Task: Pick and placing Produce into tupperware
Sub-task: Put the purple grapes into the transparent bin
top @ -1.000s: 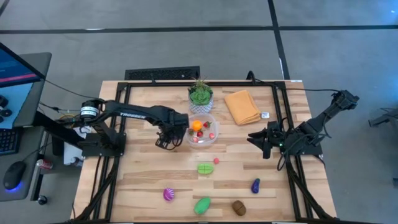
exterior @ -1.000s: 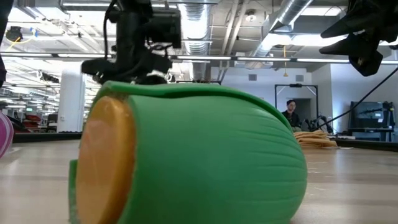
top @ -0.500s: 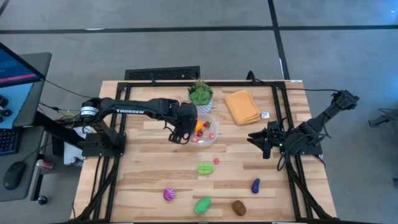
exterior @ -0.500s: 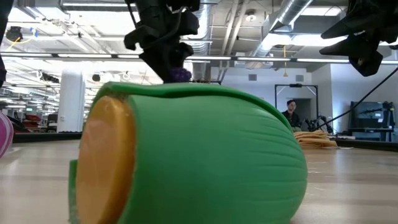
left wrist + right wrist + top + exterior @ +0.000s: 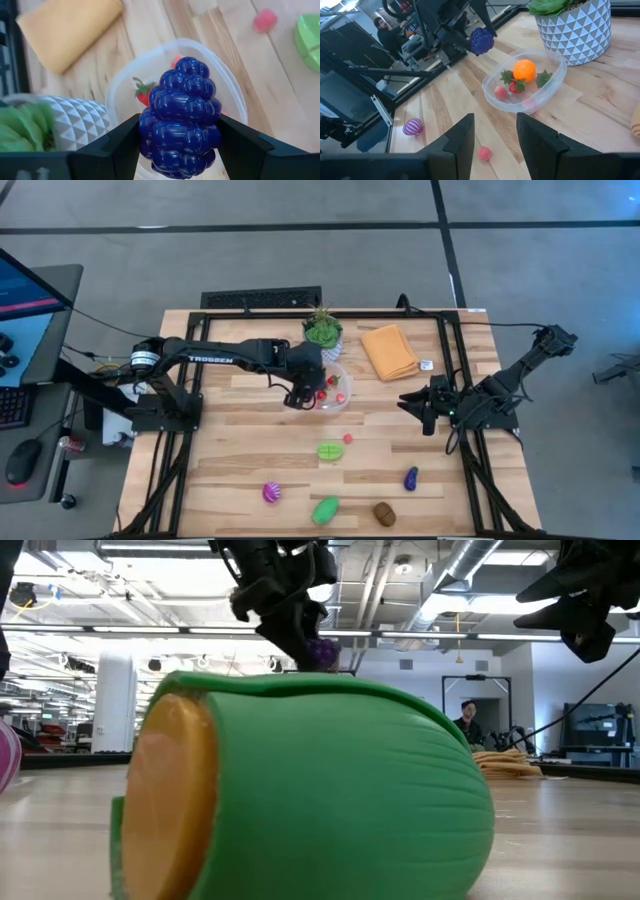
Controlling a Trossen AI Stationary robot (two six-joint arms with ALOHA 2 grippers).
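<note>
High view: the left gripper (image 5: 303,388) has moved right from its place a second ago, when it hung beside the tupperware (image 5: 340,396); it now sits over the container's left rim. What it carries is hidden under the wrist here. An orange piece, seen in the container earlier, is now covered by the arm. Red pieces (image 5: 335,388) show inside. Loose produce on the table (image 5: 240,450): light green piece (image 5: 330,450), small pink piece (image 5: 348,438), striped pink piece (image 5: 271,493), green oval (image 5: 325,509), brown piece (image 5: 384,513), dark purple piece (image 5: 410,478). The right gripper (image 5: 412,402) waits at the table's right side, well apart from the container.

Low view: the green oval (image 5: 310,790) fills the frame, its long axis lying across, orange cut face (image 5: 170,800) to the left. The purple berry cluster (image 5: 321,653) shows above it, farther right than half a second ago. The container is hidden behind the oval.

Left wrist view: the fingers (image 5: 115,150) are closed on the purple berry cluster (image 5: 181,117), one at each flank; its long axis runs across the grip line, narrower end away from the camera. The container (image 5: 230,95) lies directly beyond. Its contents are mostly blocked.

Right wrist view: the right arm's fingers (image 5: 462,137) stand parted, holding nothing. The cluster (image 5: 481,41) hangs just beside the container's (image 5: 547,92) rim, above the table. Orange piece (image 5: 524,70) and strawberries (image 5: 512,82) lie inside.
</note>
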